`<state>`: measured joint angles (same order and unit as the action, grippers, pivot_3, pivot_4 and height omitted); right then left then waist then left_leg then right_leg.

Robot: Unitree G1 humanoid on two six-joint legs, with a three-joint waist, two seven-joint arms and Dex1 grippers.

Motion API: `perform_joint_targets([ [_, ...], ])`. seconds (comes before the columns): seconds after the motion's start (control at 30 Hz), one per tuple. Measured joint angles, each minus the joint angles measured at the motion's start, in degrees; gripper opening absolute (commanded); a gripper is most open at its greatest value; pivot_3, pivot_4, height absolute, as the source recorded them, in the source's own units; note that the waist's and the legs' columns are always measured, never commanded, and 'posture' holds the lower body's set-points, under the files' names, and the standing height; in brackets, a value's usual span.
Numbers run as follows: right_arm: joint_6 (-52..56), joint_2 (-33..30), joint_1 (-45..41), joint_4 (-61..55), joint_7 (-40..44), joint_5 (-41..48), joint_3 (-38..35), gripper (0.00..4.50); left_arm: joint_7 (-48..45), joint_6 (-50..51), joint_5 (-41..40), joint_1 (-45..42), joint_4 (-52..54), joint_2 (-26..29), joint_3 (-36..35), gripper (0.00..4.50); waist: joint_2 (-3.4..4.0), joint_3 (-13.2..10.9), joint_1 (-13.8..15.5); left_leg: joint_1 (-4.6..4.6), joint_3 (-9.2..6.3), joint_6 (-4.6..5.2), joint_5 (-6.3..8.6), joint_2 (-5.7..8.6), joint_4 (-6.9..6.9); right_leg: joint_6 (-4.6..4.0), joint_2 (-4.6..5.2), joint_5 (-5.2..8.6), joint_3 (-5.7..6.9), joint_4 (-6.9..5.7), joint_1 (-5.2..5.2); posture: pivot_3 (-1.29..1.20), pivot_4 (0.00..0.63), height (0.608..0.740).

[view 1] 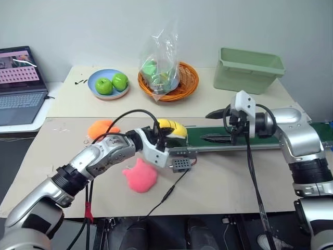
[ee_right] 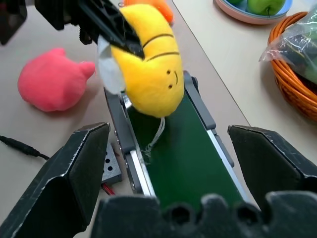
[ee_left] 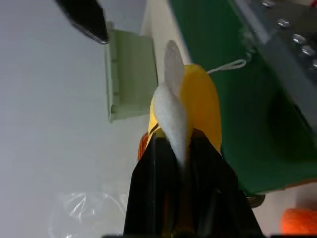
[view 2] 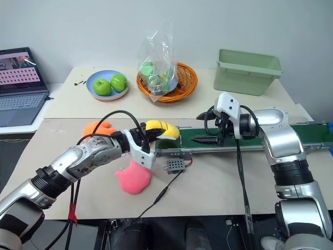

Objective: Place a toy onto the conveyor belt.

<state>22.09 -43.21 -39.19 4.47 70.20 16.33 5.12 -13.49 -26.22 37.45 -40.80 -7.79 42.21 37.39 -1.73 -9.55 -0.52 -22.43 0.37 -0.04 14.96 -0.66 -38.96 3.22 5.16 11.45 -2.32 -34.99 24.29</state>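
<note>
The yellow toy (view 1: pixel 173 130) is a soft oval plush with a small face and a white tag. My left gripper (view 1: pixel 167 131) is shut on it at the tag side and holds it over the left end of the conveyor belt (view 1: pixel 196 136). In the right wrist view the toy (ee_right: pixel 151 74) hangs just above the dark-green belt (ee_right: pixel 183 163); I cannot tell whether they touch. Further right along the belt my right gripper (view 1: pixel 214 125) stands open, one finger above the other, with nothing between them.
A pink plush (view 1: pixel 139 176) and an orange plush (view 1: pixel 101 127) lie on the table beside the left arm. Behind the belt are a blue plate of green apples (view 1: pixel 108 83), an orange basket (view 1: pixel 167 78) holding a bag, and a pale green bin (view 1: pixel 248 69). A laptop (view 1: pixel 18 86) sits far left.
</note>
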Motion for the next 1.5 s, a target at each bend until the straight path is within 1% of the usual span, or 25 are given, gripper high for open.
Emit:
perform_joint_targets([
  [0.13,1.18,-0.71,1.47,-1.91,-0.86,0.78,-1.75,4.50,1.55,-4.04,3.03,-1.26,-7.48,-3.69,-0.09,0.22,0.00,0.00,0.15,-0.04,-0.01,0.03,0.01,-0.01,-0.02,0.02,0.01,-0.01,0.04,-0.05,0.00,0.00,0.150,0.740],
  [0.27,1.98,-0.95,2.80,-2.89,-1.92,0.83,-2.23,4.50,2.38,-6.46,3.42,-2.35,-12.90,-6.48,-0.58,0.22,0.00,0.00,0.20,-0.07,0.00,0.03,0.02,-0.01,-0.04,0.05,0.01,-0.03,0.04,-0.06,0.01,0.00,0.150,0.740],
  [0.33,2.14,-1.03,3.26,-3.40,-2.22,0.83,-2.49,4.50,2.36,-7.44,3.37,-2.81,-14.47,-7.28,-1.02,0.83,0.00,0.00,0.08,-0.05,-0.01,0.03,0.01,-0.02,-0.04,0.05,0.00,-0.03,0.04,-0.06,0.00,0.00,0.150,0.740],
  [0.37,2.16,-1.05,3.48,-3.56,-2.31,0.84,-2.59,4.50,2.34,-7.71,3.36,-2.91,-14.98,-7.49,-1.20,0.97,0.00,0.00,0.04,-0.04,-0.01,0.03,0.01,-0.02,-0.04,0.05,0.00,-0.03,0.04,-0.06,0.01,0.00,0.150,0.740],
  [0.6,2.49,-1.16,3.64,-4.31,-2.84,0.86,-3.41,4.50,1.07,-9.28,2.99,-3.88,-19.69,-9.15,-2.43,3.50,0.00,0.00,-0.09,-0.04,-0.01,0.04,0.01,-0.01,-0.05,0.06,0.00,-0.03,0.04,-0.08,0.00,0.00,0.150,0.740],
  [0.63,2.65,-1.16,3.64,-4.38,-2.84,0.86,-3.42,4.50,0.56,-9.67,2.48,-3.94,-19.91,-9.24,-2.94,3.78,0.00,0.00,-0.10,-0.04,-0.01,0.04,0.01,-0.02,-0.05,0.06,0.00,-0.03,0.04,-0.11,0.00,0.00,0.150,0.740],
  [0.67,2.86,-1.16,3.64,-4.41,-2.83,0.86,-3.43,4.50,-0.90,-9.69,0.65,-3.93,-20.06,-9.58,-3.88,4.20,0.00,0.00,-0.09,-0.05,-0.01,0.04,0.02,-0.02,-0.05,0.06,0.01,-0.03,0.04,-0.12,-0.01,0.00,0.150,0.740],
  [0.7,2.98,-1.16,3.64,-4.42,-2.80,0.87,-3.43,4.50,-2.46,-9.47,-1.08,-3.84,-20.07,-9.90,-4.82,4.45,0.00,0.00,-0.10,-0.05,-0.01,0.04,0.01,-0.02,-0.05,0.06,0.01,-0.03,0.04,-0.12,0.00,0.00,0.150,0.740],
  [0.73,3.00,-1.16,3.64,-4.43,-2.78,0.87,-3.43,4.50,-2.92,-9.33,-1.66,-3.80,-20.06,-9.98,-5.03,4.45,0.00,0.00,-0.10,-0.05,-0.01,0.04,0.01,-0.02,-0.05,0.06,0.01,-0.03,0.04,-0.12,0.00,0.00,0.150,0.740],
  [0.77,3.21,-1.19,3.62,-4.49,-2.65,0.89,-3.43,4.50,-6.91,-7.64,-6.64,-2.96,-19.64,-10.67,-6.91,4.45,0.01,0.01,-0.14,-0.05,-0.01,0.04,0.02,-0.02,-0.05,0.06,0.00,-0.03,0.04,-0.12,0.00,0.00,0.150,0.740],
  [0.83,3.40,-1.61,3.62,-4.54,-2.14,0.98,-3.42,4.50,-11.58,-4.71,-12.86,-0.63,-18.09,-11.87,-9.22,4.45,0.02,0.01,-0.17,-0.06,-0.01,0.04,0.02,-0.03,-0.05,0.07,0.00,-0.03,0.03,-0.17,0.01,0.00,0.150,0.740],
  [0.87,3.47,-2.01,3.62,-4.57,-1.62,1.02,-3.43,4.50,-15.09,-0.90,-17.68,1.26,-16.39,-13.11,-11.30,4.45,0.02,0.01,-0.17,-0.07,-0.01,0.05,0.02,-0.05,-0.07,0.07,0.00,-0.03,0.05,-0.18,0.01,0.00,0.150,0.740],
  [0.97,3.51,-2.23,3.58,-4.64,-1.10,1.30,-3.40,4.50,-20.73,6.60,-23.98,3.44,-12.51,-13.51,-14.08,4.45,0.02,0.01,-0.22,-0.06,-0.02,0.05,0.02,-0.05,-0.10,0.07,-0.01,-0.03,0.05,-0.18,0.00,0.00,0.150,0.740],
  [1.1,3.50,-3.42,3.25,-4.32,0.54,1.30,-3.14,4.50,-29.33,28.80,-38.70,10.93,0.57,-13.72,-20.94,4.45,0.02,0.01,-0.50,-0.06,-0.04,0.05,0.02,-0.09,-0.12,0.07,-0.04,-0.03,0.04,-0.23,0.01,0.00,0.150,0.740],
  [1.13,3.50,-3.59,3.25,-4.21,0.62,1.24,-3.14,4.50,-29.78,30.24,-39.63,11.39,1.42,-13.71,-21.36,4.45,0.02,0.01,-0.46,-0.06,-0.05,0.05,0.02,-0.09,-0.12,0.07,-0.03,-0.03,0.04,-0.24,0.01,0.00,0.150,0.740],
  [1.17,3.45,-3.77,2.83,-3.84,0.75,0.90,-2.79,4.50,-31.04,35.07,-42.86,12.91,4.58,-13.34,-22.99,4.45,0.02,0.01,-0.37,-0.06,-0.05,0.05,0.02,-0.09,-0.16,0.07,-0.04,-0.03,0.05,-0.15,0.02,0.00,0.150,0.740],
  [1.3,3.28,-4.56,1.93,-3.62,0.78,0.48,-2.55,4.50,-33.71,47.50,-53.06,17.39,16.34,-11.04,-28.61,4.45,0.02,0.00,-0.37,-0.01,-0.06,0.05,0.02,-0.11,-0.15,0.08,-0.04,-0.02,0.04,-0.12,-0.01,0.00,0.150,0.740],
  [1.33,3.30,-4.59,1.92,-3.74,0.73,0.58,-2.58,4.50,-34.10,50.36,-55.75,18.46,19.12,-10.17,-30.40,4.45,0.02,0.00,-0.39,-0.01,-0.07,0.05,0.02,-0.14,-0.15,0.08,-0.06,-0.02,0.04,-0.13,-0.01,0.00,0.150,0.740],
  [1.37,3.57,-4.39,2.00,-4.21,0.57,1.15,-2.88,4.50,-34.15,54.62,-59.38,19.67,22.44,-8.91,-33.62,4.45,0.02,0.00,-0.45,0.00,-0.07,0.05,0.03,-0.13,-0.15,0.08,-0.05,-0.02,0.02,-0.12,0.01,0.00,0.150,0.740],
  [1.47,4.83,-2.75,2.15,-6.01,0.30,4.33,-3.88,4.50,-32.66,60.76,-64.84,21.47,26.93,-7.03,-40.38,4.45,0.03,0.00,-0.53,0.07,-0.09,0.05,0.03,-0.14,-0.15,0.08,-0.06,-0.02,0.01,-0.11,-0.03,0.00,0.150,0.740],
  [1.5,5.06,-2.33,2.18,-6.43,0.26,5.18,-4.03,4.50,-32.25,61.81,-65.83,21.79,27.92,-6.85,-41.57,4.45,0.03,0.00,-0.50,0.09,-0.12,0.05,0.03,-0.13,-0.15,0.08,-0.06,-0.02,0.00,-0.11,-0.04,0.00,0.150,0.740],
])
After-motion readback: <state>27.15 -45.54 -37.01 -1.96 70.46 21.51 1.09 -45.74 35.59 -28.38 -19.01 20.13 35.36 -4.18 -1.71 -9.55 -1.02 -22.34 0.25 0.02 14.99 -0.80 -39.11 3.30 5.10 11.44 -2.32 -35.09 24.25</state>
